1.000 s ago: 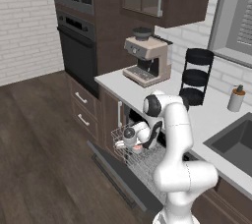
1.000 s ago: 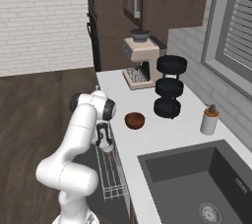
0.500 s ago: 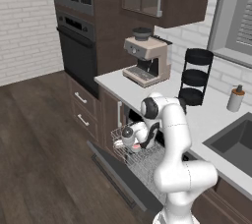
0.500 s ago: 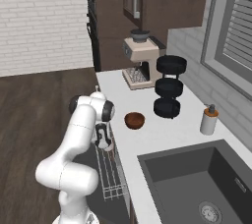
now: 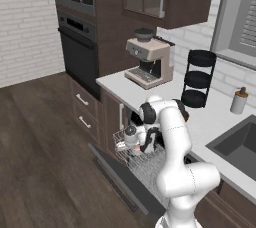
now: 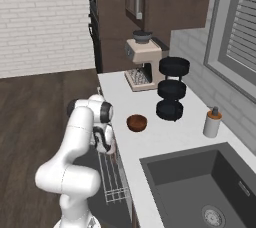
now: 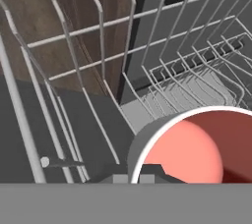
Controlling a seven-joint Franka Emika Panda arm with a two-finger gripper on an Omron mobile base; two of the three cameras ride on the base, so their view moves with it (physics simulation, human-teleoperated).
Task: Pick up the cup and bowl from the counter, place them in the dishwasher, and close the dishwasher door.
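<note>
1. The arm is reaching down from the counter edge into the open dishwasher (image 5: 142,164), with the gripper (image 5: 134,144) hanging low over the pulled-out white wire rack (image 5: 150,169).
2. The claw is standing narrow, clamped on the rim of the cup (image 5: 131,133); in the hand view the cup (image 7: 197,144) is sitting right at the fingertips, its white rim and salmon inside facing the camera.
3. The cup is being held at the far left part of the rack, just above the wires; whether its base is touching the rack cannot be told.
4. The dishwasher door (image 5: 120,179) is lying dropped open, sloping out toward the wooden floor below the rack.
5. The bowl (image 6: 136,122) is sitting upright on the counter (image 6: 150,142), near the front edge, just beside the arm's upper link and well apart from the cup.
6. A black three-tier rack (image 6: 172,88) is standing behind the bowl on its right, and a beige coffee machine (image 6: 142,62) is standing farther along the counter toward the wall oven (image 5: 77,37).
7. A soap dispenser (image 6: 212,122) is standing near the back wall, beside the dark sink (image 6: 200,187) that is occupying the near right of the counter.
8. In the hand view, the rack's white wires (image 7: 98,61) are rising around the cup, with brown floor showing through them.
</note>
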